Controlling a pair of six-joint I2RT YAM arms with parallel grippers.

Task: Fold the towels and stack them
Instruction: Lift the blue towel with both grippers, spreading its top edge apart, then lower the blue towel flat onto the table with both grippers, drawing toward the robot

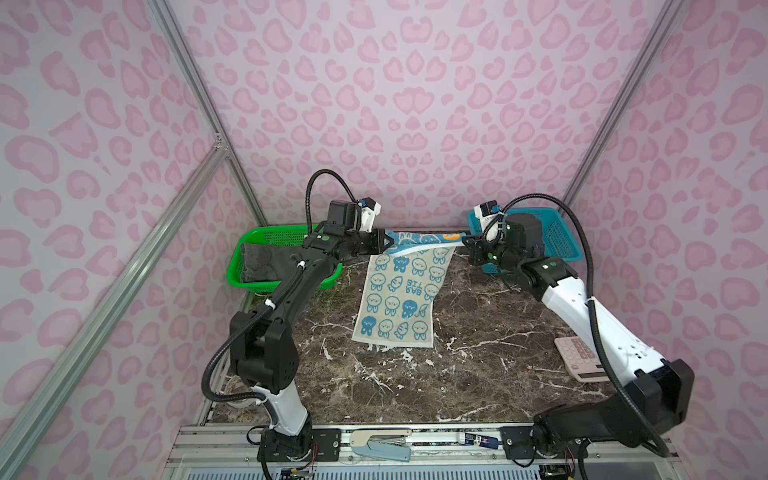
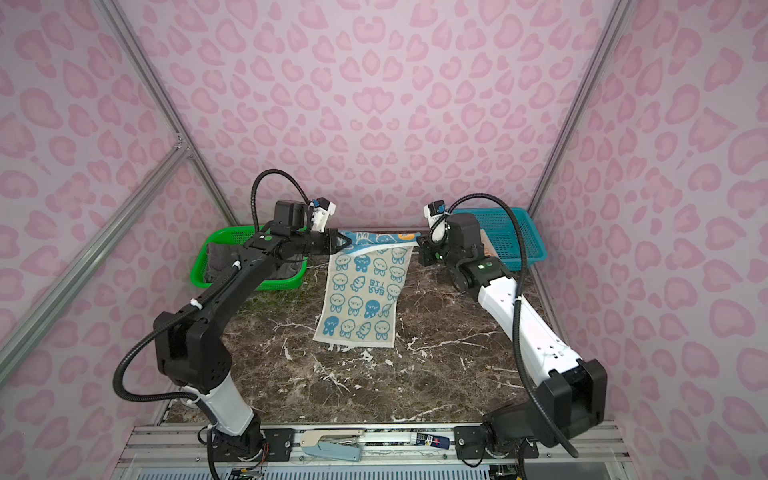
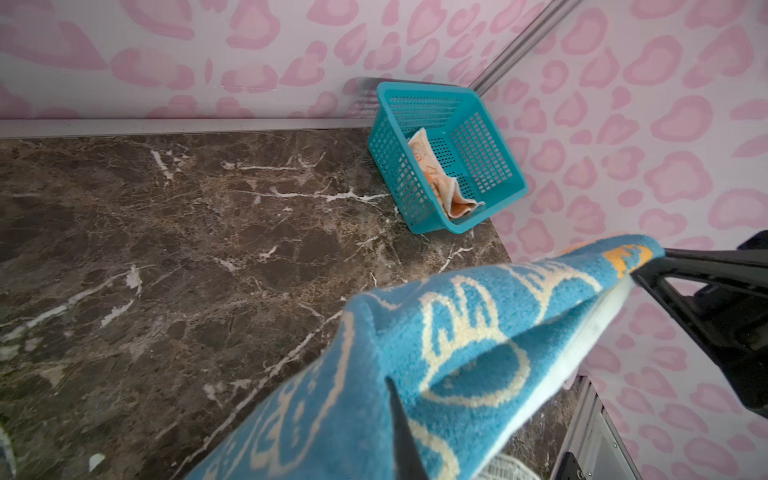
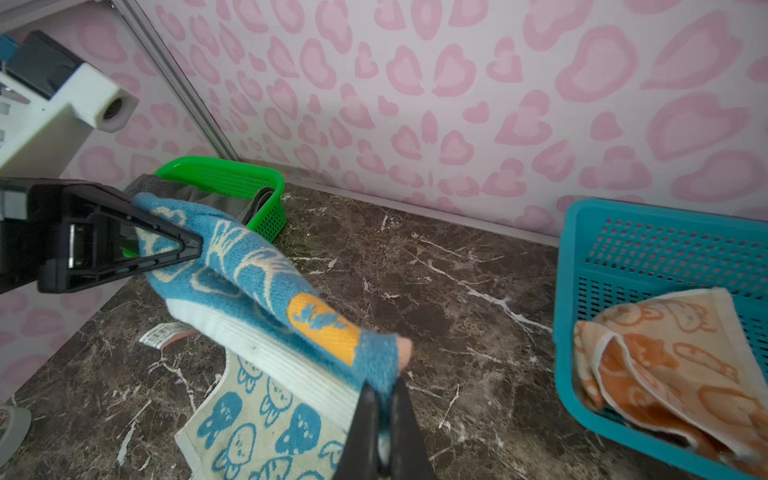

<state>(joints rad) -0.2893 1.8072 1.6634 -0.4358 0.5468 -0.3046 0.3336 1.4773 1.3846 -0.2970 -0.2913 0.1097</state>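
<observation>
Blue towel (image 1: 399,299): far hem is lifted and drawn fairly taut between the two arms. The rest slopes down toward the camera with its pale reverse up, and the near hem lies on the table (image 1: 478,332). Left pincer (image 1: 388,242) is clamped on one far corner and right pincer (image 1: 464,240) on the other; both are closed down to the cloth's thickness. Terry weave, soft and light, no stiffness of its own: it sags wherever unsupported and rolls over at the held edge (visible in the right wrist view as a curled blue band). Judgement: corner grips are the right hold, since a mid-edge pinch would let the corners droop and spoil the fold line. The pile looks grippy, so slip risk is low, but uneven tension would skew the hem. Dark-grey towel (image 1: 262,259) sits bunched in the green basket (image 1: 266,235). Orange-cream towel (image 4: 665,353) lies crumpled in the teal basket (image 4: 582,257). Neither is folded yet.
</observation>
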